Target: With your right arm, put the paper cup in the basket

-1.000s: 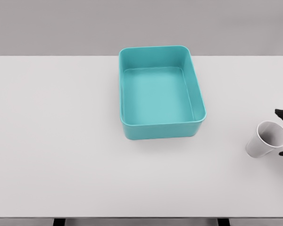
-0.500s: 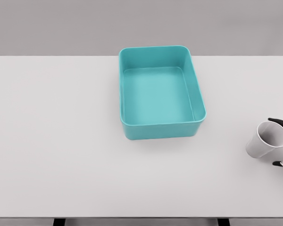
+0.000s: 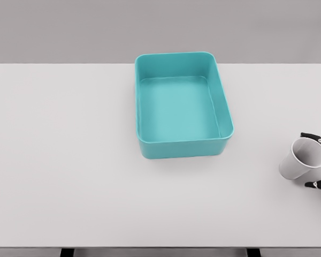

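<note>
- Worktop (image 3: pixel 69 160): a pale grey-white, matte rectangular surface spanning nearly the full width of the view; its far edge runs straight across the upper part.
- Backdrop (image 3: pixel 59 29): a plain, uniform grey wall behind the far edge.
- Supports (image 3: pixel 67 251): short dark pieces showing beneath the near edge, at left and right.

A white paper cup (image 3: pixel 302 159) stands upright near the right edge of a pale table (image 3: pixel 69 160), its open mouth turned up — the grey inside shows. Well apart from it, toward the middle and far side of the table, sits a teal basket (image 3: pixel 224 107) — a rectangular tub with rounded corners, upright and empty.
</note>
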